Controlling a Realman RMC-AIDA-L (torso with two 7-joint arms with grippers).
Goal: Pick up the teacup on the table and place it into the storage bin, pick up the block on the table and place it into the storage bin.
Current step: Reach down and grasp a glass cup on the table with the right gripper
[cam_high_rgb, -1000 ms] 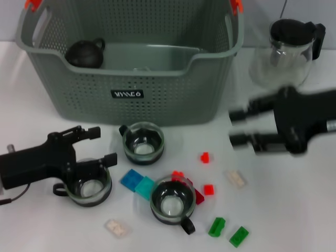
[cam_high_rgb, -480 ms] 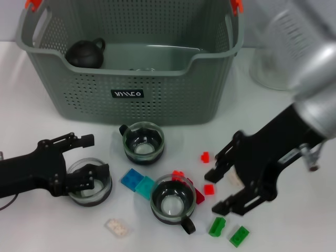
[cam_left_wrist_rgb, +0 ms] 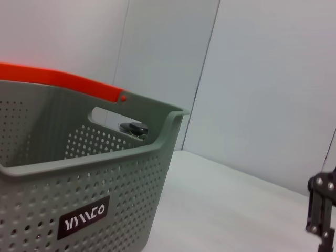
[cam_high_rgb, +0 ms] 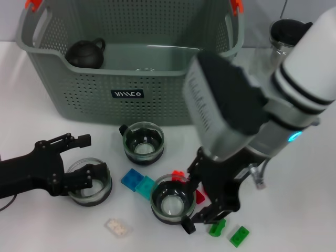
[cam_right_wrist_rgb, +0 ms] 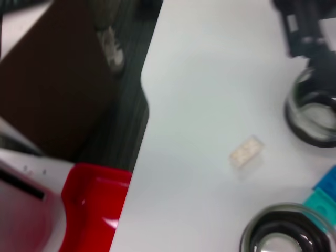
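The left gripper [cam_high_rgb: 84, 157] hovers spread above a teacup [cam_high_rgb: 90, 181] near the desk's left front edge, not yet clenched. The right gripper [cam_high_rgb: 210, 197] hangs spread over scattered blocks beside another teacup [cam_high_rgb: 172, 201] — it could knock it, well short of the storage bin [cam_high_rgb: 131, 68].

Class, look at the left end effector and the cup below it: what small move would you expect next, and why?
Probably keeping the left end effector still and open. It appears open, its fingers held above the leftmost teacup, which stands on the table outside the storage bin. The right end effector is the one moving now.
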